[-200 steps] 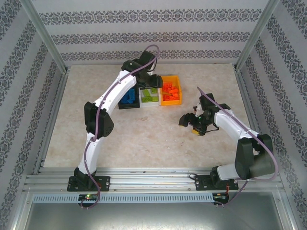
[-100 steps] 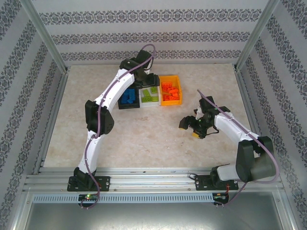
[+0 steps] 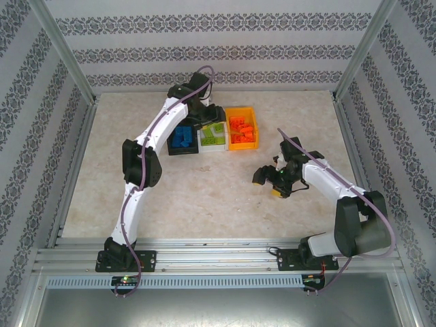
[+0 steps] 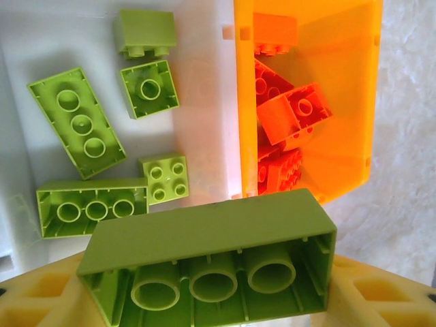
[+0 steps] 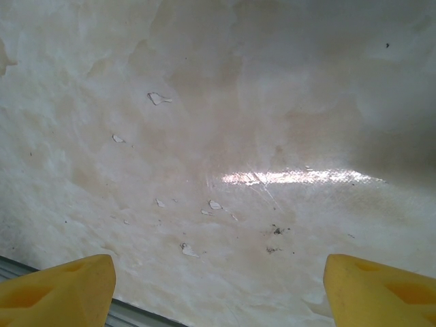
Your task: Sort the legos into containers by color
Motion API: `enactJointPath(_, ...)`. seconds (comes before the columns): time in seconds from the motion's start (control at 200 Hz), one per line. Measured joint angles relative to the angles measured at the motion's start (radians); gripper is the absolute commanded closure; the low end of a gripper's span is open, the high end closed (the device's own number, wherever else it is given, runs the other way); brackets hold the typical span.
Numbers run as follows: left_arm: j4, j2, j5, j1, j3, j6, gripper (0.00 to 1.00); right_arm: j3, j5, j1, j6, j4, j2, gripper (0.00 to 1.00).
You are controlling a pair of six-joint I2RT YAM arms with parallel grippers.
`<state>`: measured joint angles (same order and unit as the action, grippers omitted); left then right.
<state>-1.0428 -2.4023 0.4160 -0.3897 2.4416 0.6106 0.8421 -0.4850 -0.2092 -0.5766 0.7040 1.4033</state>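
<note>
Left gripper (image 4: 208, 303): yellow fingers (image 4: 34, 300) clamped on long lime green brick (image 4: 211, 238), hollow underside toward camera, lower centre of left wrist view. Held brick sits over white bin (image 4: 204, 102), near wall shared with orange bin (image 4: 340, 102).

White bin: five lime green legos (image 4: 76, 121) lying loose.

Orange bin, just beside at right: orange-red legos (image 4: 293, 112) piled.

Top view: black bin (image 3: 182, 152) at left end of row, blue legos (image 3: 182, 136) inside.

Right gripper (image 5: 218, 300): jaws wide apart, nothing between, over bare table (image 5: 238, 102); centre right of top view, well apart from bins.
</note>
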Motion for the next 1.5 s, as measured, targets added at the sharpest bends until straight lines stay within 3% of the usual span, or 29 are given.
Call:
enactJointPath(0.26, 0.084, -0.043, 0.100, 0.024, -0.007, 0.108, 0.38, 0.000, 0.003, -0.011, -0.004, -0.005, 0.000, 0.19)
enactJointPath(0.535, 0.293, -0.043, 0.195, 0.065, -0.111, 0.330, 0.38, 0.000, 0.008, -0.011, -0.019, -0.006, 0.000, 0.19)
enactJointPath(0.759, 0.481, -0.037, 0.205, 0.078, -0.249, 0.524, 0.38, 0.000, 0.011, -0.012, -0.027, -0.019, 0.002, 0.18)
enactJointPath(0.994, 0.697, 0.018, 0.146, 0.077, -0.430, 0.738, 0.36, 0.000, 0.018, -0.032, -0.039, -0.028, 0.029, 0.18)
enactJointPath(1.274, 0.752, 0.019, 0.096, 0.077, -0.440, 0.834, 0.23, 0.000, 0.023, -0.048, -0.053, -0.043, 0.044, 0.17)
enactJointPath(1.379, 0.752, 0.019, 0.093, 0.077, -0.432, 0.835, 0.01, 0.000, 0.025, -0.051, -0.055, -0.043, 0.049, 0.17)
enactJointPath(1.499, 0.750, 0.019, 0.091, 0.077, -0.425, 0.834, 0.00, 0.006, 0.028, -0.060, -0.057, -0.043, 0.053, 0.17)
